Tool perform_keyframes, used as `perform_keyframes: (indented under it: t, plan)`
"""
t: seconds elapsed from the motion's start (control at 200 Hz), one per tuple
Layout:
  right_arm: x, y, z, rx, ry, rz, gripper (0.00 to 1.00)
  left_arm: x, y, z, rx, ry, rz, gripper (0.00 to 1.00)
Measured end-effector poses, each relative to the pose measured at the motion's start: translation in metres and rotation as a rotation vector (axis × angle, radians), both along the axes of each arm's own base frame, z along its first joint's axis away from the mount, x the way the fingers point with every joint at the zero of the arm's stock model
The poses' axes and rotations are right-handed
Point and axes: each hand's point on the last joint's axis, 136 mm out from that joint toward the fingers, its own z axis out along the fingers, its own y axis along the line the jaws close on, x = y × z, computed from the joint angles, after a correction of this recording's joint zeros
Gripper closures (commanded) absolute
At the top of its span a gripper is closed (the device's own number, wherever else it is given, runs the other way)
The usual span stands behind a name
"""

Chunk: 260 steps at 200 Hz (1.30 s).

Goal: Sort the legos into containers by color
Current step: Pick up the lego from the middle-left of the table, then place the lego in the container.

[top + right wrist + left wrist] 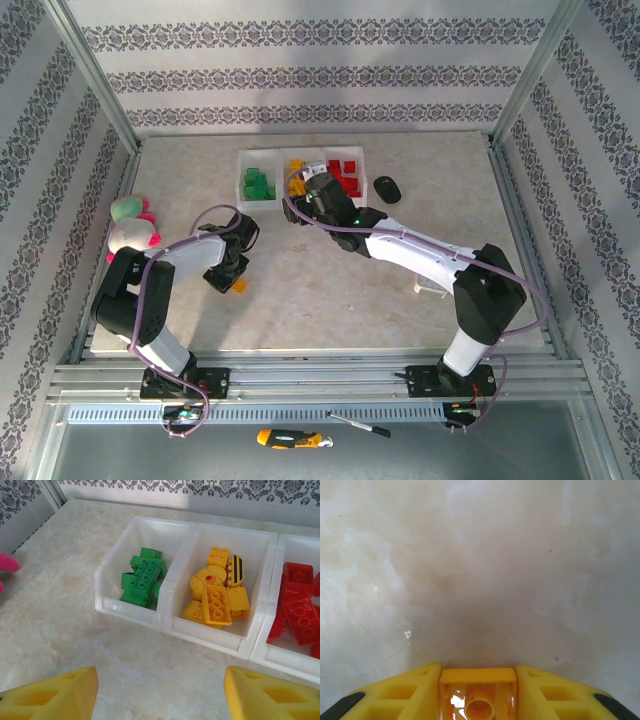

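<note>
Now the left gripper [478, 680] closes on a yellow brick [479, 702]; the yellow compartment [205, 632] (middle one) lies ahead-right of it, nearer the spread, empty right gripper [160, 680].

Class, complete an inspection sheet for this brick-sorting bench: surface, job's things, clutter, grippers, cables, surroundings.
Surface: pale marbled tabletop, no spills seen.
Job's things: white tray holds green bricks left, yellow bricks middle, red bricks right; one loose yellow brick at the left gripper.
Clutter: black mouse right of the tray; plush toy at the left edge.
Grippers: left gripper closing on the loose yellow brick; right gripper open, empty, before the tray.
Cables: purple cables run along both arms, no snag seen.
Surroundings: patterned walls; yellow-black tool on the front ledge.
</note>
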Motion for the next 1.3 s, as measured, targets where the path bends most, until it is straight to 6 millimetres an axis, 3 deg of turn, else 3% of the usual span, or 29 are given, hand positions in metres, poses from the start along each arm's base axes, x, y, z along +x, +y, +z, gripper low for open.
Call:
perform_keyframes:
  t: [0.285,0.485,0.62,0.824,1.029,1.299]
  plan:
    - [-0.003,-0.003,0.004,0.006,-0.006,0.000,0.33,0.000,-0.001,0.003,-0.005,-0.011,-0.051,0.62]
    - [-0.010,-0.013,0.014,0.013,-0.023,-0.014,0.33,0.021,-0.010,0.026,-0.023,-0.099,-0.153,0.64]
    - [-0.016,-0.025,0.022,0.021,-0.040,-0.033,0.33,0.061,-0.032,0.063,-0.042,-0.217,-0.244,0.64]
    - [-0.026,-0.050,0.029,0.026,-0.053,-0.073,0.33,0.143,-0.076,0.116,-0.061,-0.401,-0.365,0.65]
    - [-0.031,-0.071,0.033,0.039,-0.056,-0.108,0.32,0.217,-0.112,0.134,-0.044,-0.493,-0.462,0.65]
    - [-0.031,-0.075,0.032,0.050,-0.044,-0.124,0.32,0.295,-0.144,0.141,0.014,-0.576,-0.577,0.66]
